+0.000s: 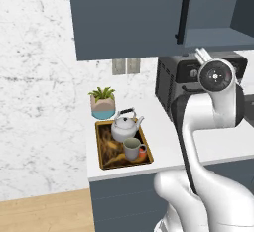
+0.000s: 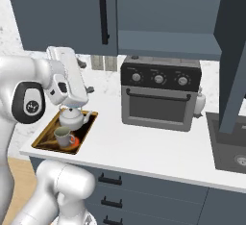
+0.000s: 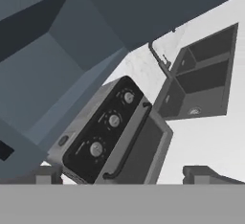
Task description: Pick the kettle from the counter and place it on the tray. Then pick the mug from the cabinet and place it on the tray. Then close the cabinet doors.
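The squat white kettle [image 1: 125,127] and the small grey-green mug [image 1: 132,149] are sitting together in the wooden-rimmed patterned tray [image 1: 101,158] on the white counter [image 2: 158,144]. The pincer [image 3: 122,175] is hanging spread wide, gripping nothing, facing the black toaster oven [image 3: 112,139] under the open slate-blue wall cabinet [image 2: 163,12].

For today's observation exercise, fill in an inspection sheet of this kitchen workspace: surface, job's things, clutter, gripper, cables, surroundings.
Surface: white counter.
Job's things: kettle and mug both on the tray; cabinet with left door closed, right door open.
Clutter: potted plant behind the tray; toaster oven.
Gripper: gripper open, holding nothing.
Cables: nothing seen.
Surroundings: sink, marble wall, wall outlet.
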